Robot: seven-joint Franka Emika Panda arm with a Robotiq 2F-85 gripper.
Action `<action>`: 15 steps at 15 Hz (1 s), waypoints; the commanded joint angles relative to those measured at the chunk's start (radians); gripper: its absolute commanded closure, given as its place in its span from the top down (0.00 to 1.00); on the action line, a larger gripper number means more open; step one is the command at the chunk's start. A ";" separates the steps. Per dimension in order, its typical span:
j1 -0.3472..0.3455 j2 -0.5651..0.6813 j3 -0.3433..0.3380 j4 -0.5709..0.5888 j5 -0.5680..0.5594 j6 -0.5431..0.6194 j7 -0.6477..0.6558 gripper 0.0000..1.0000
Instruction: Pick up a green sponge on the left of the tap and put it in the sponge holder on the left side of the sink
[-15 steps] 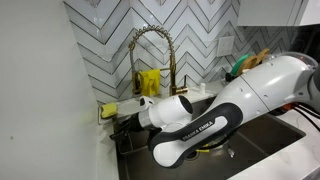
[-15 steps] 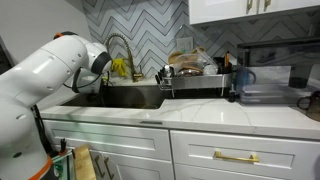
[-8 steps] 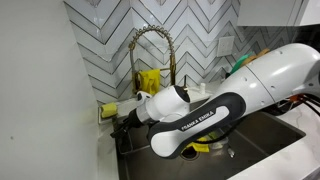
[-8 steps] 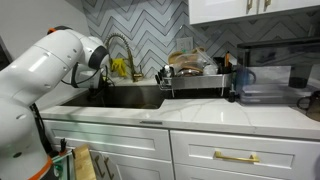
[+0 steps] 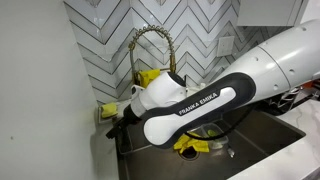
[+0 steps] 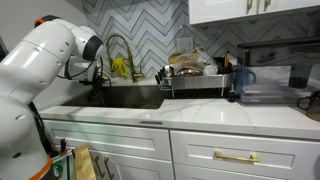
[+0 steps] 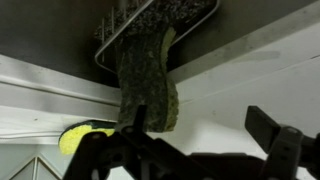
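While the tool [image 7: 200,152] hangs with jaws spread wide and empty, the green sponge [image 7: 84,136] rests at the sink's edge just beside one finger [image 7: 135,155], with the wire sponge holder [image 7: 108,50] ahead of it.

I had the arm [image 5: 190,105] stretched across an exterior view from 2 o'clock down to 9 o'clock, with the wrist at the low end. In the wrist view the gripper [image 7: 205,150] came in from 6 o'clock. Its jaws stood wide apart, one finger [image 7: 272,135] at 4 o'clock.
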 commanded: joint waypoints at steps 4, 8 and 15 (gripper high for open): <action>-0.068 -0.149 0.079 -0.078 0.177 -0.258 -0.002 1.00; -0.090 -0.220 0.093 -0.079 0.266 -0.391 -0.012 1.00; -0.082 -0.370 0.055 -0.080 0.353 -0.590 -0.011 1.00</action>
